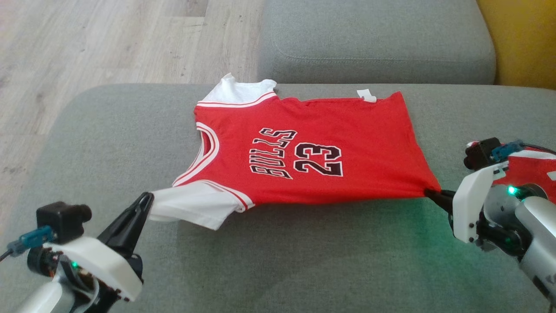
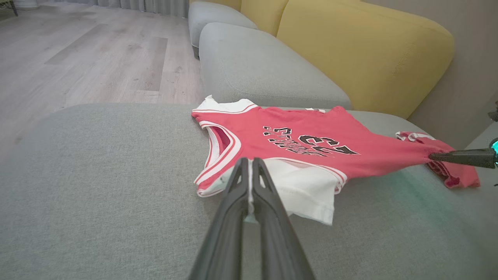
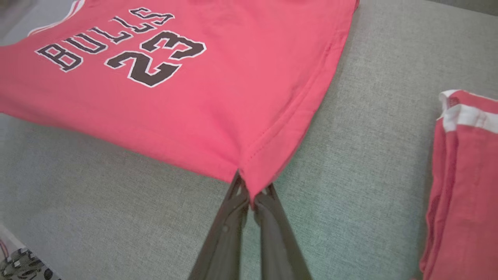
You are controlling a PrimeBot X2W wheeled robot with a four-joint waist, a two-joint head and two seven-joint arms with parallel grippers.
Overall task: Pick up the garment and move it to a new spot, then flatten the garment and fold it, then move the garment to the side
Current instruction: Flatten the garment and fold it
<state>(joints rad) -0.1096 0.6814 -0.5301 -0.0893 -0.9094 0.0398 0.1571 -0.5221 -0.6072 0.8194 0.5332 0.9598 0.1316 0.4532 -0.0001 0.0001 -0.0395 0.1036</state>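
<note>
The garment (image 1: 304, 152) is a red jersey with white sleeves and black "BULLS 23" lettering, lying stretched across the grey sofa seat (image 1: 304, 261). My left gripper (image 1: 147, 200) is shut on the near white sleeve, which shows as a strip of white cloth pinched between the fingers (image 2: 249, 171). At the other end, my right gripper (image 1: 428, 192) is shut on the near hem corner of the garment (image 3: 218, 109); there the red cloth is clamped at the fingertips (image 3: 251, 194). The near edge is drawn taut between the two grippers.
A second red cloth with a white band (image 3: 459, 182) (image 1: 534, 169) lies folded to the right, behind my right wrist. A grey cushion (image 1: 373, 39) sits behind the seat, a yellow backrest (image 2: 362, 54) beyond it. Wooden floor (image 1: 87, 43) lies past the left edge.
</note>
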